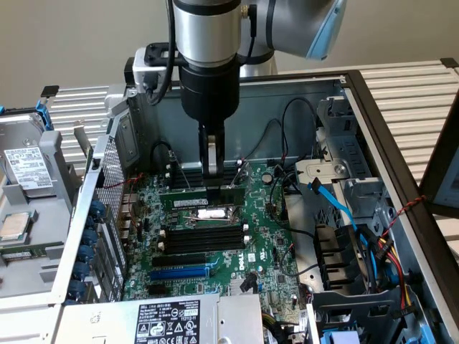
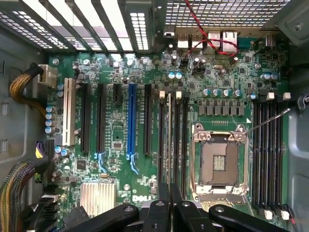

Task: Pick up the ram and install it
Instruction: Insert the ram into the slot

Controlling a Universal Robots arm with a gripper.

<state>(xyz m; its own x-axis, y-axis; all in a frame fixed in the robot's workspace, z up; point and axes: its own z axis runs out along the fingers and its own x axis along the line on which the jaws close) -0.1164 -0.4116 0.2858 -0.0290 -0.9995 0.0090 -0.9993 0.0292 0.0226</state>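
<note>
The ram (image 1: pixel 188 196) is a long green stick standing on its edge over the motherboard (image 1: pixel 269 251). My gripper (image 1: pixel 213 188) comes straight down on its middle and is shut on it. In the wrist view the ram (image 2: pixel 169 140) shows edge-on as a thin pale line running out from between the two black fingers (image 2: pixel 161 209). The gripper (image 2: pixel 170 194) holds it parallel to the black memory slots (image 2: pixel 177 140) beside the CPU socket (image 2: pixel 219 159). Whether the stick touches a slot I cannot tell.
In the exterior view the blue expansion slot (image 1: pixel 179 272) (image 2: pixel 131 121) lies in front of the black memory slots (image 1: pixel 204 236). A second bank of memory slots (image 2: pixel 268 150) flanks the socket. Blue cables (image 1: pixel 337 208) and a drive cage crowd the exterior view's right. A hard drive (image 1: pixel 25 168) sits outside at its left.
</note>
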